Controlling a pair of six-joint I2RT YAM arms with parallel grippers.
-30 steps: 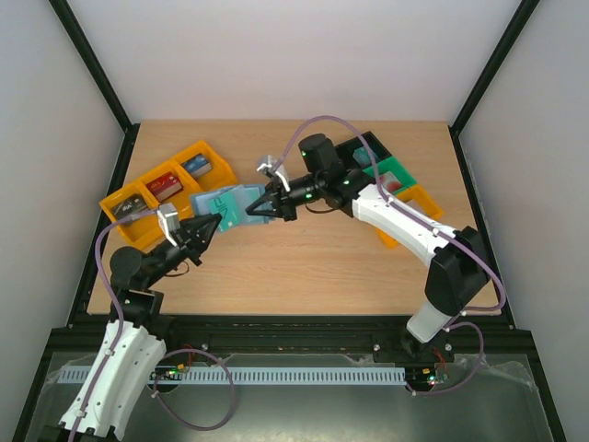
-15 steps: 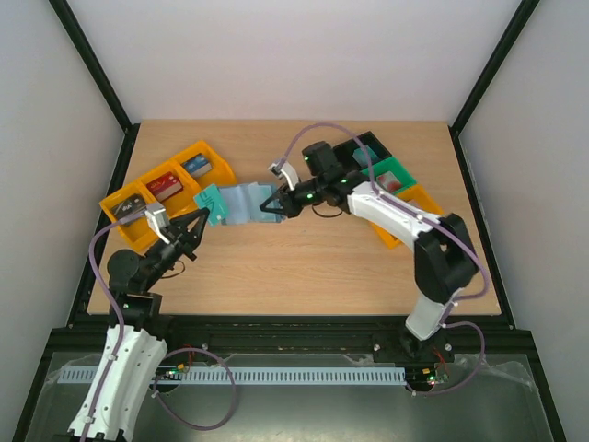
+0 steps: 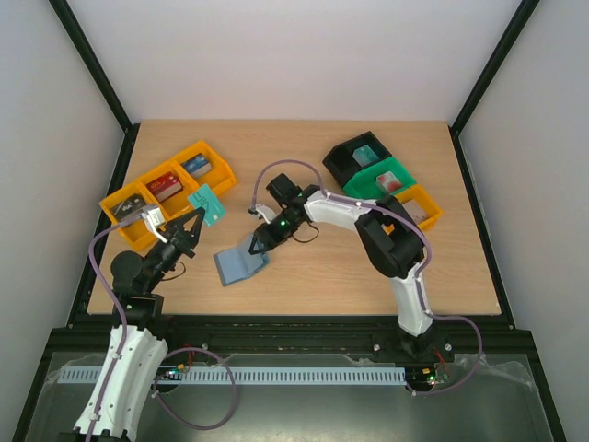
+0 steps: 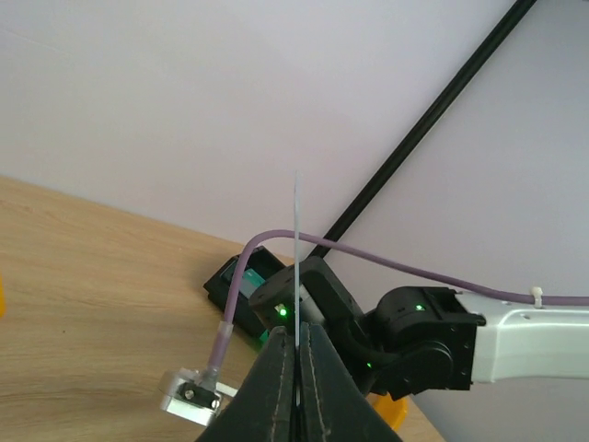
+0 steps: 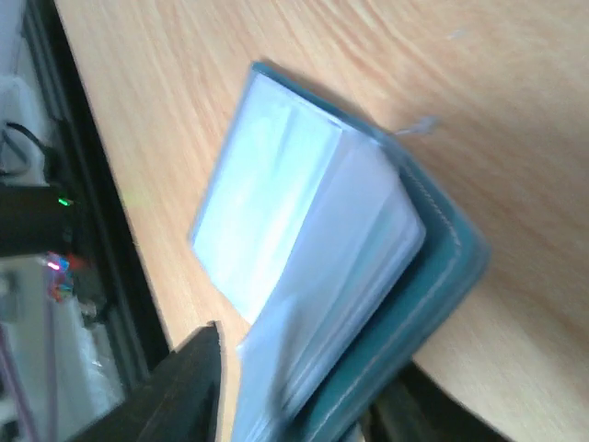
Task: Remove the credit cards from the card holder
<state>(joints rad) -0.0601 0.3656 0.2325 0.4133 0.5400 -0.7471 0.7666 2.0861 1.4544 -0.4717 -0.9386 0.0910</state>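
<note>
On the table [image 3: 368, 267] the main risk is on the right side. The right gripper [image 3: 260, 241] is down low at the card holder [image 3: 239, 267], which lies half open on the wood near the front edge, pale pockets up. In the right wrist view the holder's near end sits between the two fingers, which stand a little apart. We cannot tell if they are pinching it or already loose. If it is loose, the holder may flop shut or slide toward the front edge. If it is pinched, lifting the arm would drag it along and could tip it over. The view is blurry, and we cannot tell if more cards are inside the pockets. The orange trays [image 3: 112, 214] sit just behind the left gripper [image 3: 190, 228], so a careless swing to put the card down could knock a tray wall or drop the card in among the blocks. The left jaws are fully closed on one teal card [image 3: 207, 204], held up off the table, and the left wrist view shows it edge-on between the fingertips. The grip is narrow and on one end only, so we think the card could pivot or slip out if the arm moves fast.
</note>
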